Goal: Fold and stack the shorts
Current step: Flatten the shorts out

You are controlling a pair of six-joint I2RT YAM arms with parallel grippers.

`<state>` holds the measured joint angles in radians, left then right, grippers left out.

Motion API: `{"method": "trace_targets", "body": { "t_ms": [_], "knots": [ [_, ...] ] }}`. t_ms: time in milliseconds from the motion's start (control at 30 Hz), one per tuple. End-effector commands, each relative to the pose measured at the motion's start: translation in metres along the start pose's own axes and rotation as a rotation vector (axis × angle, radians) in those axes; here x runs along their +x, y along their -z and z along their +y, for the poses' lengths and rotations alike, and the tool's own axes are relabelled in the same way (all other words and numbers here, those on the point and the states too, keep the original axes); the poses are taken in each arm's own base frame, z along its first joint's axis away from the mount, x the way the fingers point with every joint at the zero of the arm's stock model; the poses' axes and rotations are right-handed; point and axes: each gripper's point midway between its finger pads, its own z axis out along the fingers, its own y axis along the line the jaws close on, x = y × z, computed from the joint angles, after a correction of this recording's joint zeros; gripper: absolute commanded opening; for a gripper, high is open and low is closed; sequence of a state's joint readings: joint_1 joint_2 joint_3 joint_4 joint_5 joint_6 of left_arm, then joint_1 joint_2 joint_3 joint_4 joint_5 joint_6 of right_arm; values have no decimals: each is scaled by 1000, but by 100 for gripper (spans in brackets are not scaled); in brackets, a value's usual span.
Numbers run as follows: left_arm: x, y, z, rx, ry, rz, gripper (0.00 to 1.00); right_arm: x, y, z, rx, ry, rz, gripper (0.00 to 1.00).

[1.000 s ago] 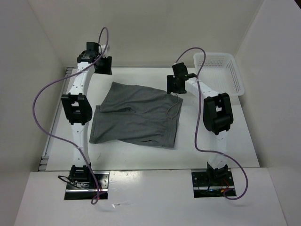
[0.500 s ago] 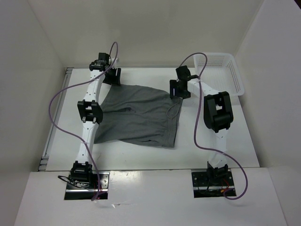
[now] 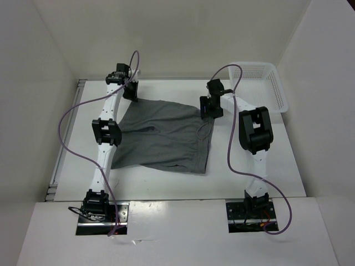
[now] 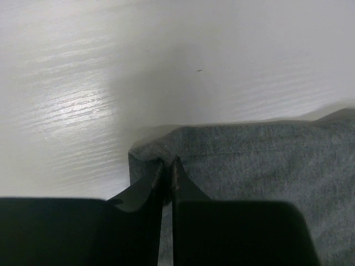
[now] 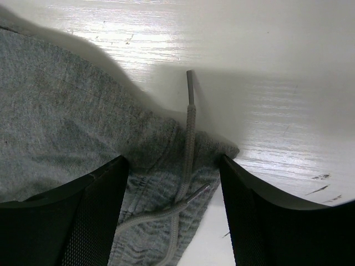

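Overhead, grey shorts (image 3: 161,138) lie spread flat on the table (image 3: 255,177).
Detail: left gripper (image 4: 168,166) pinches their far-left corner, jaws nearly together; right gripper (image 5: 172,162) stands wide apart, straddling the waistband corner and drawstring (image 5: 189,122).

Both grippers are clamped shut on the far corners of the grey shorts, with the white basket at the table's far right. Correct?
Only the left gripper is shut on the shorts; the right wrist view shows the right gripper open, straddling the waistband corner. The basket is as stated.
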<state>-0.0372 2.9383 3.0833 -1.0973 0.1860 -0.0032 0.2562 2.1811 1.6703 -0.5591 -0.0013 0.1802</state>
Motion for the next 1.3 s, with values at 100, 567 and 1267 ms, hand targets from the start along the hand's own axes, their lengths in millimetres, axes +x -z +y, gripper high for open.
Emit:
{"method": "trace_targets", "body": {
  "t_ms": [100, 567, 1267],
  "knots": [
    [-5, 4, -6, 28, -8, -18, 0, -7, 15, -7, 31, 6, -15, 71],
    [-37, 43, -34, 61, -51, -102, 0, -21, 14, -19, 121, -96, -80, 71],
    [-38, 48, -26, 39, -43, -102, 0, 5, -26, -22, 69, -56, 15, 70]
  ]
}}
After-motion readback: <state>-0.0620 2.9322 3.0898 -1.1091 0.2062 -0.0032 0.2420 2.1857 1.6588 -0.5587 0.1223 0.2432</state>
